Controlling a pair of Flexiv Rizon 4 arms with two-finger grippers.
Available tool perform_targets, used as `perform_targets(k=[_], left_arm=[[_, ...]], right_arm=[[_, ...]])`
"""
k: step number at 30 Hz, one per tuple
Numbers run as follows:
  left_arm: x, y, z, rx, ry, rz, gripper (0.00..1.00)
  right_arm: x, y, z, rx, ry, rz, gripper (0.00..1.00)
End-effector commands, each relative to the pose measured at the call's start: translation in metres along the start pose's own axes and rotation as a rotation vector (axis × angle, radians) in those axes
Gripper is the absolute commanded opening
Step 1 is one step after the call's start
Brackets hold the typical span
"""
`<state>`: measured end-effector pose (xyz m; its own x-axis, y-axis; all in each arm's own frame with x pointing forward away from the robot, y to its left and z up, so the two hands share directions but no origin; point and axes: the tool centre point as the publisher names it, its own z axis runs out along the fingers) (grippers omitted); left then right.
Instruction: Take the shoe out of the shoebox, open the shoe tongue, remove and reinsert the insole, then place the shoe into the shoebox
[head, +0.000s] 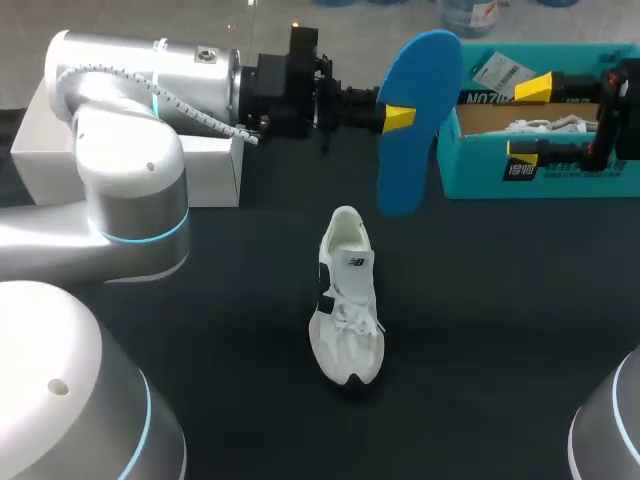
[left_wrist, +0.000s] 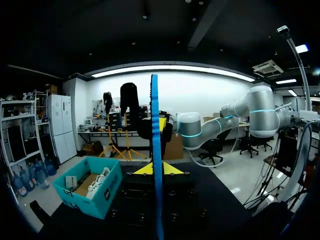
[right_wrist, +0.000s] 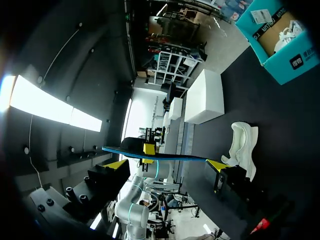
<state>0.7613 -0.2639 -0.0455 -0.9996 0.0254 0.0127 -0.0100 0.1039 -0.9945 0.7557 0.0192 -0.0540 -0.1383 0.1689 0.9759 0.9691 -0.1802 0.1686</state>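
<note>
The insole (head: 418, 110) looks like soft foam, matt blue, thin and smooth along its edge. At 6 o'clock from it, the shoe (head: 347, 300) has a white cloth upper with woven mesh over the toe, cloth laces and smoother black patches on its side. At 3 o'clock, the shoebox (head: 560, 178) is matt teal cardboard with bare brown card inside. At 9 o'clock, the white box (head: 215, 170) is smooth and matt. The worktop (head: 500, 330) is matt black. The left arm (head: 130, 190) has smooth silver-grey shells with a satin sheen and carries a ribbed hose (head: 190, 112). The left jaws have plastic-looking yellow tips on matt black fingers.
</note>
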Motion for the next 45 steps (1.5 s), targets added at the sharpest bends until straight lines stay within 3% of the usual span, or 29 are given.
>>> perform_targets(k=[1, 6, 29, 37, 45], left_arm=[[0.002, 0.002, -0.004, 0.111, 0.022, -0.704, 0.0], [0.003, 0.008, -0.005, 0.182, 0.049, -0.924, 0.0], [0.005, 0.011, -0.004, 0.175, 0.052, -0.945, 0.0], [0.0, 0.031, 0.005, 0.131, 0.107, -1.129, 0.0], [-0.009, 0.043, 0.012, 0.157, 0.122, -1.238, 0.0]], right_arm=[[0.0, 0.0, 0.001, -0.001, -0.001, 0.0, 1.0], [0.0, 0.0, 0.001, -0.001, -0.001, 0.0, 1.0], [0.0, 0.0, 0.001, -0.001, -0.001, 0.0, 1.0], [0.0, 0.0, 0.001, -0.001, -0.001, 0.0, 1.0], [0.0, 0.0, 0.001, -0.001, -0.001, 0.0, 1.0]])
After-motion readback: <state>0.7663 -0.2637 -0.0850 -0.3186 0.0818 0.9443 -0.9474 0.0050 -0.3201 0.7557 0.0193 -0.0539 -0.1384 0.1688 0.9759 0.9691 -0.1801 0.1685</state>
